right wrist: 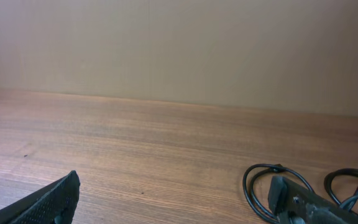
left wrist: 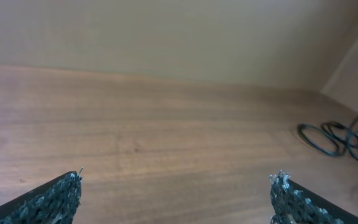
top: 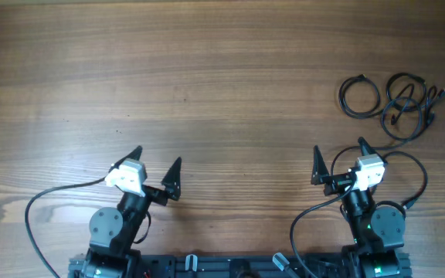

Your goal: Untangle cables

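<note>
Both arms sit back at the near edge of the surface (top: 207,77), and neither has anything in hand. The left pincer (top: 157,156) has its jaws spread wide and empty. The right pincer (top: 338,147) is just as wide and just as empty.

The cables (top: 398,103) lie at the far right of the surface, beyond the right pincer and well apart from the left one. There is one tidy loop on the left of the bunch. Just beside it, a few loops cross over each other, with small plug ends poking out to the right.

To my eye the job has not begun, and the first reach belongs to the right arm, being nearest. I'd have it come down on a free plug end or the tidy loop rather than the crossing. It should close on a single strand and draw it off slowly so the rest doesn't drag along, while the left arm pins the bunch. Mind the thicker wire (top: 422,181) curling by the right arm's base, which is no part of the tangle.
</note>
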`<state>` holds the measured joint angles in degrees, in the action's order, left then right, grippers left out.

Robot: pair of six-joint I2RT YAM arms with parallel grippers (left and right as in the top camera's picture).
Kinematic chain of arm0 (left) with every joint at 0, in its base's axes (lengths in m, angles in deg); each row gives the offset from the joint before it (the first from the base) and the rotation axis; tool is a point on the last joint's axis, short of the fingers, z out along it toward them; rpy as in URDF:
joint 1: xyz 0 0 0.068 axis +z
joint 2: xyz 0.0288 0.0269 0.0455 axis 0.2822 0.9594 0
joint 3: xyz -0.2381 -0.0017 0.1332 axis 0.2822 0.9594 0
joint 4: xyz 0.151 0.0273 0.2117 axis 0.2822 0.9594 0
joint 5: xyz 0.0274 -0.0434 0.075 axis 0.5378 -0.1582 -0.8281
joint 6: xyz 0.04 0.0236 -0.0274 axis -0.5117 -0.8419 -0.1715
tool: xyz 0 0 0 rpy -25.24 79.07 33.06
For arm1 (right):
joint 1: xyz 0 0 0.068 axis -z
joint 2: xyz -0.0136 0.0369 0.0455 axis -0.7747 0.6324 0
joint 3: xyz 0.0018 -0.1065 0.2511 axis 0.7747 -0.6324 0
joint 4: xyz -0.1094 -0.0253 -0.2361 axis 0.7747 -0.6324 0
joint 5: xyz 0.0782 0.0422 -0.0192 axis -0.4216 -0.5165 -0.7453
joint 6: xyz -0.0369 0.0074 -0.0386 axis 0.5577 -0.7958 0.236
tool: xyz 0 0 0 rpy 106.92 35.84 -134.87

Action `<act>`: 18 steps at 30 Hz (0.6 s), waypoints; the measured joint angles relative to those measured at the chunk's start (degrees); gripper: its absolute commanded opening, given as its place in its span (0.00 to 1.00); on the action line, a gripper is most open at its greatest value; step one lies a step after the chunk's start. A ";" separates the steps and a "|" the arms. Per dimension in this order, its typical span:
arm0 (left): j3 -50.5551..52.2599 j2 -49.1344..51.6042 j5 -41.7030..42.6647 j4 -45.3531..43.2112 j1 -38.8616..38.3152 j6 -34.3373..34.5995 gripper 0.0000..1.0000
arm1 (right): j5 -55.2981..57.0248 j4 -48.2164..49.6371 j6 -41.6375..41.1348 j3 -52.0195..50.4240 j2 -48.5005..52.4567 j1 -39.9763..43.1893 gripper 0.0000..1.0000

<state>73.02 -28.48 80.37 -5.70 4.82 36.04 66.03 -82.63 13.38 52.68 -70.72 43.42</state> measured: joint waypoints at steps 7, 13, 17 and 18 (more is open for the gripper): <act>0.00 -0.98 0.02 0.00 1.64 -0.31 1.00 | 0.00 0.00 0.00 0.00 0.00 0.00 1.00; 0.00 -0.98 0.00 0.00 1.64 -1.55 1.00 | 0.00 0.00 0.00 0.00 -0.02 0.00 1.00; 0.00 -0.98 0.00 0.00 1.64 -1.73 1.00 | 0.00 0.00 0.00 0.00 0.00 0.00 1.00; 0.00 -0.98 0.00 0.00 1.64 -1.77 1.00 | 0.00 0.00 0.00 0.00 0.00 0.00 1.00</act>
<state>73.02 -29.46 80.37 -5.70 6.46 34.27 66.03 -82.63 13.38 52.68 -70.72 43.42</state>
